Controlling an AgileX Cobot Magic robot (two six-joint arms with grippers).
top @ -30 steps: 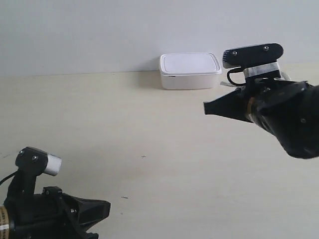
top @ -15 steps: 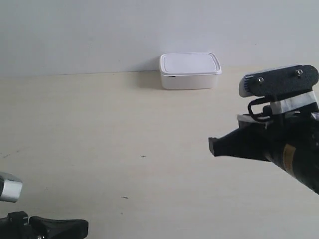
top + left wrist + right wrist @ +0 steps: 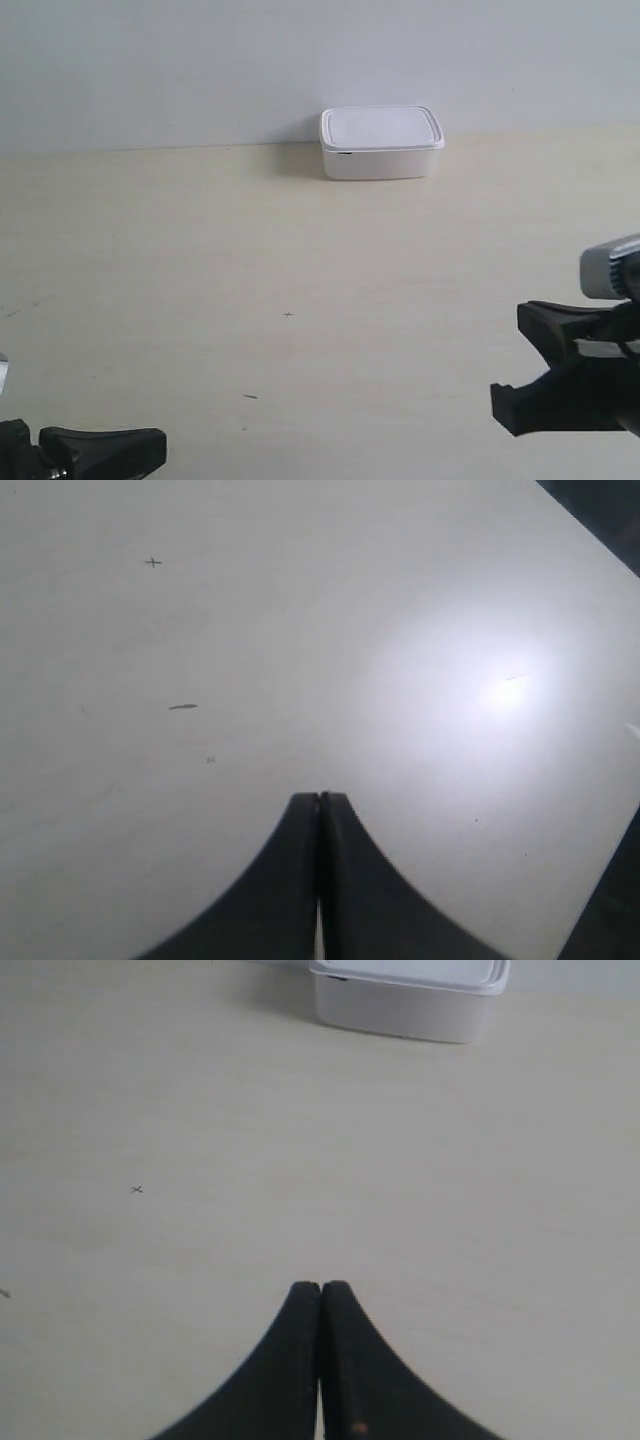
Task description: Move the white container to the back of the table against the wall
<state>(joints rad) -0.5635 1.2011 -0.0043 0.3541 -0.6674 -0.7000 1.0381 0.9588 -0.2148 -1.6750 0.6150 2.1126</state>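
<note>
Left gripper (image 3: 320, 815): jaws pressed together, empty, above the bare table (image 3: 300, 630). Right gripper (image 3: 320, 1300): the same. The right wrist view catches the white container (image 3: 405, 1005). The exterior view sets it upper centre, against the wall (image 3: 200, 60).

Wall (image 3: 160, 60) at 12 o'clock: plain, light grey-white, smooth, evenly lit. It meets the table (image 3: 200, 230) along a straight seam running from 9 to 3 o'clock.

Table: pale cream with faint wood grain, filling the view from the seam down to 6 o'clock. Small dark cross mark (image 3: 288, 316) just off centre toward 7 o'clock. Short dark dash (image 3: 250, 397) farther out the same way.

Left wrist view: bright glare patch (image 3: 505, 692) on the tabletop from overhead light. Table edge (image 3: 590, 528) runs diagonally, with darkness beyond it and no readable detail.
</note>
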